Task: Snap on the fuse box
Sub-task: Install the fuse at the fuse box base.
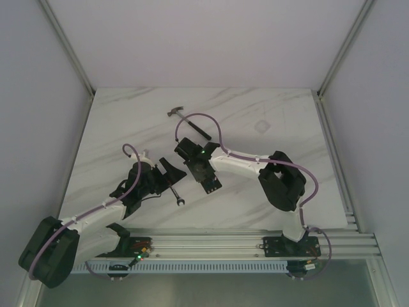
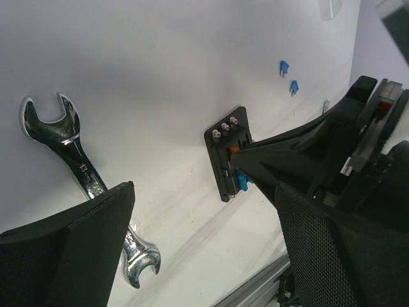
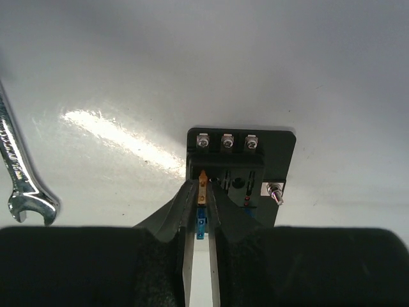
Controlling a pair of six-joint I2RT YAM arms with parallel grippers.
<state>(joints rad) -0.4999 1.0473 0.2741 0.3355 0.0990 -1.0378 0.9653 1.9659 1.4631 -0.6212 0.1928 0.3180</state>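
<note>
The fuse box (image 3: 281, 153) is a small black square block with three screws along its far edge, lying flat on the white table. My right gripper (image 3: 202, 187) is right over it, jaws nearly together and pinching an orange fuse (image 3: 202, 181) that stands at a slot in its face. A blue fuse (image 3: 200, 225) sits just behind it between the fingers. From above, the right gripper (image 1: 202, 166) covers part of the fuse box (image 1: 211, 182). My left gripper (image 2: 204, 256) is wide open and holds nothing, to the left of the fuse box (image 2: 223, 157).
A silver wrench (image 2: 70, 160) lies on the table under the left gripper's finger, also visible as the wrench (image 3: 16, 173) at the left of the right wrist view. A hammer (image 1: 190, 121) lies farther back. Two loose blue fuses (image 2: 289, 77) rest beyond the box. The aluminium rail (image 1: 211, 246) borders the near edge.
</note>
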